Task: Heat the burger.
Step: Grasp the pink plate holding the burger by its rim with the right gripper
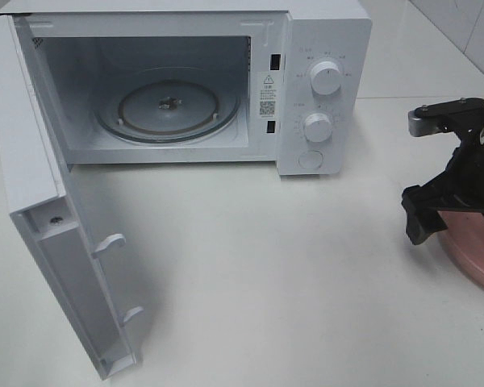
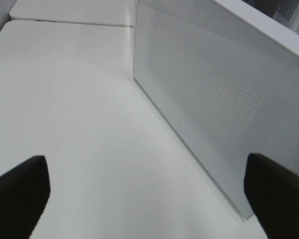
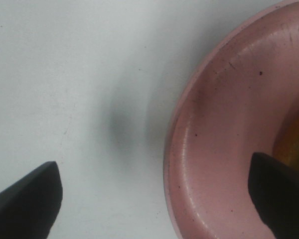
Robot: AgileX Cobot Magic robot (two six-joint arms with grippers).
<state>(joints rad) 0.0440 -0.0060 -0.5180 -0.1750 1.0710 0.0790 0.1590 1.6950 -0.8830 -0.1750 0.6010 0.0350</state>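
Glossy golden-bunned burger [image 3: 295, 142], only its edge showing, on round pink plate [image 3: 224, 124] at 4 o'clock of white table [image 1: 266, 266]; right hand [image 3: 154, 189], spread and empty, straddles the plate's 9 o'clock rim, burger likely toward its 3 o'clock.

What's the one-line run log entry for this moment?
microwave door: open | left tool: open, beside door | right tool: open, above pink plate rim | burger: on plate, ungrasped

Lab kitchen mock-up: microwave [image 1: 169, 48] on white table [image 1: 266, 266].
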